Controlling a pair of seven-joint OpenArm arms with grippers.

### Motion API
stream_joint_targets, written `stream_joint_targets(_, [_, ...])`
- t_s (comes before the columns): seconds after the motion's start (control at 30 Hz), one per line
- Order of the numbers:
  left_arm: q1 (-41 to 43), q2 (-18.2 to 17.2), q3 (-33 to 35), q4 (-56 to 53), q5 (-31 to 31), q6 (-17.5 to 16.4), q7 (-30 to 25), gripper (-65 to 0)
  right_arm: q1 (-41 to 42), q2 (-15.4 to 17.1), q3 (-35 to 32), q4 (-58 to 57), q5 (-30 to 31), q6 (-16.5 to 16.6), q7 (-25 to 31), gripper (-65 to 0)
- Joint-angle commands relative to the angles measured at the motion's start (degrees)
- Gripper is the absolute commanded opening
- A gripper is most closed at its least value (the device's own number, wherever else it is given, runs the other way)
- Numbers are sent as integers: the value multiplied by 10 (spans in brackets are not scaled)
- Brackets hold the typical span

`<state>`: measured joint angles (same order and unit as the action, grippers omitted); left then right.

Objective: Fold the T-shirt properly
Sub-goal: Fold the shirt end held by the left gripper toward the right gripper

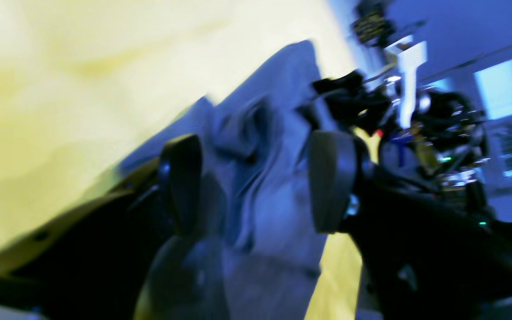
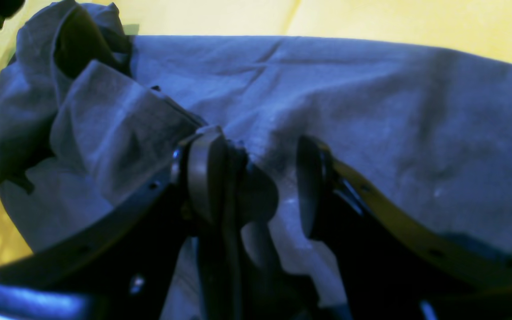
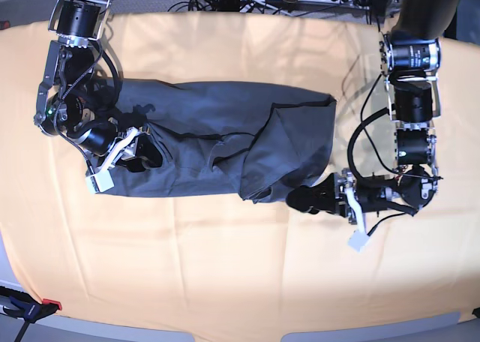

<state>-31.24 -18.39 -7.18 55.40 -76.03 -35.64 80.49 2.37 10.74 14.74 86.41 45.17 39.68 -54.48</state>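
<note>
— Where's the shirt (image 3: 210, 143)?

— Lying lengthwise across the middle of the orange-yellow cloth (image 3: 240, 267), dark grey, partly folded, with a rumpled flap toward the base view's right end.

— And the left gripper (image 1: 256, 182)?

— Low at that end, jaws spread wide, a bunched ridge of fabric between the pads but not pinched.

— The right gripper (image 2: 256, 182)?

— Over the opposite end, jaws apart, fabric lying under and between them. A crumpled fold sits beside one finger (image 2: 205, 175). I can't tell whether it presses the shirt.
</note>
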Motion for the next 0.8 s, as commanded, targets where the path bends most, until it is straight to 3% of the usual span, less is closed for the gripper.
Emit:
stream_joint_targets(0.0, [-16,-10,-3,10,-19,-4,-5,-300,11,6,2,8,12,3,9,-356])
stream_joint_targets(0.13, [-14,-28,-2,10,-25,-4,-5,-324,11,6,2,8,13,3,9,-356])
stream_joint_targets(0.17, [-13,-32,3,10,-31,-4,-5,-369,11,5,2,8,13,3,9,-356])
stream_joint_targets(0.27, [-12,-45,30,10,-49,-4,-5,-650,11,5,2,8,13,3,10,-356])
stream_joint_targets(0.63, [-31,-49,121,10,-33,-8,-5,-650,11,5,2,7,13,3,10,-357])
stream_joint_targets(0.77, [-36,-49,144,10,61,-8,-5,-650,11,6,2,8,13,3,9,-357])
